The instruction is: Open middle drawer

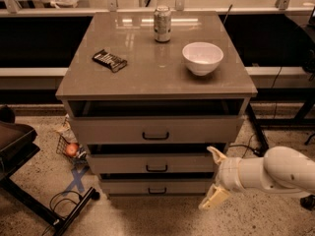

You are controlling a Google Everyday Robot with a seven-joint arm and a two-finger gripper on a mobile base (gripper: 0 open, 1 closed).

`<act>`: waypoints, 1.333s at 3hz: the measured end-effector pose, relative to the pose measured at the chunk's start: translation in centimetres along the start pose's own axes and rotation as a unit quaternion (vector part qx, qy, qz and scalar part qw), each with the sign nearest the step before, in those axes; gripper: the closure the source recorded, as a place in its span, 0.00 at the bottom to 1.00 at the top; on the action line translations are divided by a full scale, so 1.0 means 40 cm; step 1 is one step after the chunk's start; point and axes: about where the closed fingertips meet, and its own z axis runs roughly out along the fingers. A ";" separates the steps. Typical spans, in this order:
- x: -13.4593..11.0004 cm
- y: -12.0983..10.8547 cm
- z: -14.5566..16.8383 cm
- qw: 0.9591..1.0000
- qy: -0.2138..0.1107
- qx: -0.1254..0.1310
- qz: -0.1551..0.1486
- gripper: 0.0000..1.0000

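The middle drawer (123, 163) sits second of three in the cabinet (147, 73), a wide, shallow, grey-beige front with a small dark bar handle (156, 168) at its centre. A dark gap shows along its top edge, under the taller top drawer (113, 130). The bottom drawer (123, 186) lies just below.

The gripper (212, 177) hangs low at the right end of the middle drawer, its two pale fingers spread wide apart and holding nothing. The handle is well to its left.

On the cabinet top stand a can (162, 23), a white bowl (203, 58) and a dark packet (109, 60).
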 end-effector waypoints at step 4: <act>0.201 -0.136 0.312 0.998 0.048 -0.022 -0.014 0.00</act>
